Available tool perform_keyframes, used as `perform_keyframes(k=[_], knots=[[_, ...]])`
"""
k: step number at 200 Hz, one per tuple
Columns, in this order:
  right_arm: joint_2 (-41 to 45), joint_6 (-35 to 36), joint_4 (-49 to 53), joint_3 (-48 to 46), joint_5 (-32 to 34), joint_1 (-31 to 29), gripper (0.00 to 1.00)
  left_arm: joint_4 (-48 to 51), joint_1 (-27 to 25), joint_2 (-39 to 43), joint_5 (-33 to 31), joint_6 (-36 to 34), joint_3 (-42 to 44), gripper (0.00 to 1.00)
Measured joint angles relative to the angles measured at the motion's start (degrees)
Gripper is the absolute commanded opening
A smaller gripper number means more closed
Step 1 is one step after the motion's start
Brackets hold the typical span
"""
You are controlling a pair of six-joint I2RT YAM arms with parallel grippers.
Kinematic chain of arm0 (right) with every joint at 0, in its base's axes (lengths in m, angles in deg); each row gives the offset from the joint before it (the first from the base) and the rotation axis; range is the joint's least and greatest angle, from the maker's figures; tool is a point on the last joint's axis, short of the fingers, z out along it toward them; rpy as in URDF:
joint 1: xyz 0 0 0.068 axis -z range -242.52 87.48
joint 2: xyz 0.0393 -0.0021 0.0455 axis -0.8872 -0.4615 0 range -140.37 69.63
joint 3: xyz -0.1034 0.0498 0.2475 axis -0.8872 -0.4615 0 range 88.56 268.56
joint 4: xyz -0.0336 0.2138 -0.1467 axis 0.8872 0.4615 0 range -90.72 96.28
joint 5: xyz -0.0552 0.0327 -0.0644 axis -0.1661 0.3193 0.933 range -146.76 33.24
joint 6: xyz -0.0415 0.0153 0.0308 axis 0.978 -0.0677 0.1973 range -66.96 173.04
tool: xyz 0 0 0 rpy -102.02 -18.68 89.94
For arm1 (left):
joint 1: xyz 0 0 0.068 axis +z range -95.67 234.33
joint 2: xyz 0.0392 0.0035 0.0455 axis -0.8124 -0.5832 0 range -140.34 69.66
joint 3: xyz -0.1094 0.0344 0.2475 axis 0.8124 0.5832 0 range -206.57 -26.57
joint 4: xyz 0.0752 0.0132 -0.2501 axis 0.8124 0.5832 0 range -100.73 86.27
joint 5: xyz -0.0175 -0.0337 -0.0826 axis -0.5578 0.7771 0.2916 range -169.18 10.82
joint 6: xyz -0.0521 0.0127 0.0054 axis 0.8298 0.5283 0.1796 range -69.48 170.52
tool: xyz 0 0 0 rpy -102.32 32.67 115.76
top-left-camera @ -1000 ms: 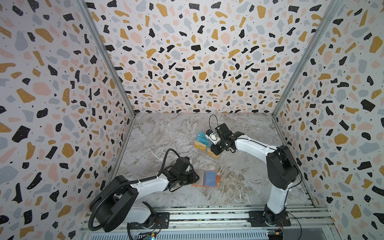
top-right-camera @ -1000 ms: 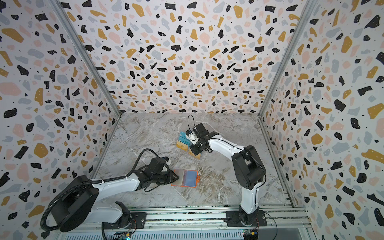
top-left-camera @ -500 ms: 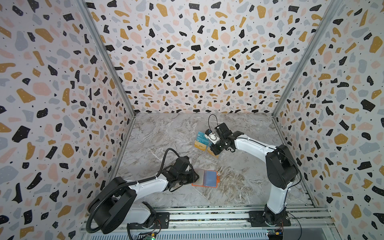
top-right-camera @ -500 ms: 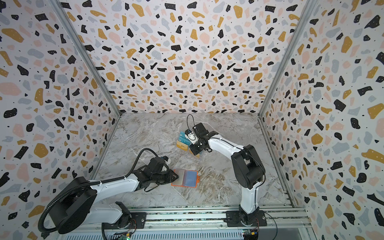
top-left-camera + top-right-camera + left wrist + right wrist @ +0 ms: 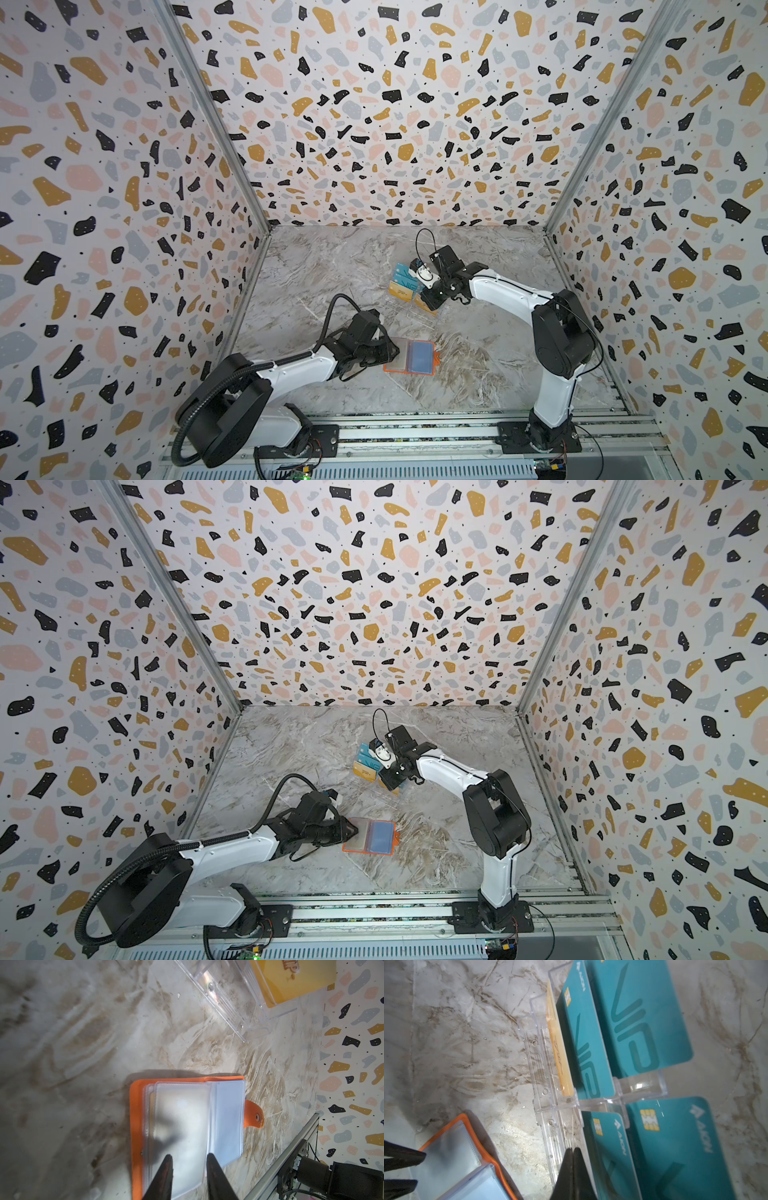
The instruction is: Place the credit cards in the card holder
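**Orange holder open at the front, cards standing in the rack**

The orange leather-like folding card holder (image 5: 136, 1118) lies open and flat on the grey marble-pattern table (image 5: 332, 266). In both top views it sits near the front middle, and its rounded snap tab (image 5: 254, 1114) juts from its right-hand edge. The left gripper (image 5: 189, 1159) reaches in over the holder's left edge. Its jaws are partly apart above a clear sleeve with nothing between them; whether the tips touch the plastic cannot be told.

A strip of bare marble separates the holder from the transparent acrylic tiered rack (image 5: 641, 1084) farther back. Four teal plastic cards (image 5: 633, 1012) with "VIP" lettering lean in its tiers, and a thin gold-tan card (image 5: 558, 1049) stands just in front of one. The right gripper (image 5: 573, 1151) is closed tight at the rack's front edge; whether a card is pinched there cannot be told. Open marble runs along the left and back walls.
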Motion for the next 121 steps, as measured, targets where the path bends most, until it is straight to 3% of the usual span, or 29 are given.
perform_keyframes(k=[68,121], knots=[[5.6,-0.5,-1.2,-1.0,-1.8,0.9,0.00,0.0,0.0,0.0,-0.3,0.0,0.0,0.31],[10.8,-6.2,-4.7,-3.6,-10.5,3.5,0.00,-0.6,0.0,-0.2,-1.5,0.1,0.0,0.30]])
